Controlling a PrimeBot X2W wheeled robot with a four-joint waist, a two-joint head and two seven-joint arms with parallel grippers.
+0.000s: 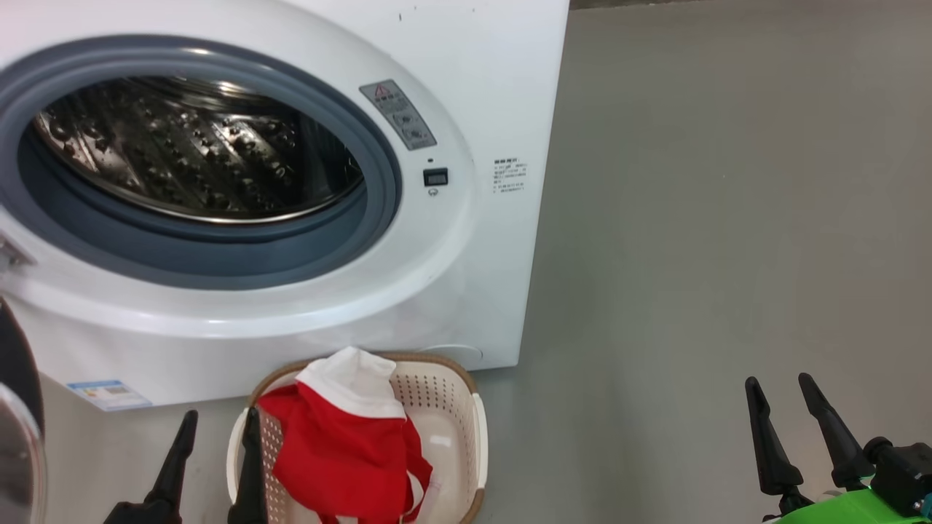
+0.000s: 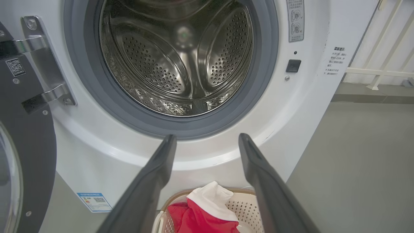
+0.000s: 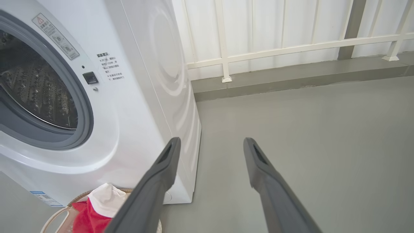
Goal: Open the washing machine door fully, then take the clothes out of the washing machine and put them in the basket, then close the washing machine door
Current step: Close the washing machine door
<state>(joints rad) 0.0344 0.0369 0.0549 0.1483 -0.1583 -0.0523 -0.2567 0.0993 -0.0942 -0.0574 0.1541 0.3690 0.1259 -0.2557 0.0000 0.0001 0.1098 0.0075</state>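
Observation:
The white washing machine (image 1: 466,87) stands open, and its steel drum (image 2: 181,61) holds no fabric. Swung out at the far left is the washing machine door (image 2: 22,155), with its black rim and glass edge (image 1: 18,444). On the floor before the machine sits the cream basket (image 1: 451,415), where red clothes (image 1: 342,451) with white trim lie. My left gripper (image 1: 218,426) is open, hovering over the basket's left rim; in its wrist view the left gripper (image 2: 207,139) points at the machine front. Out over bare floor at the lower right, my right gripper (image 1: 779,389) is open and empty.
Grey floor (image 1: 728,218) stretches to the right of the machine. A white railing (image 3: 291,48) and a low step run along the back wall. The door's metal hinge (image 2: 42,64) is fixed left of the drum opening.

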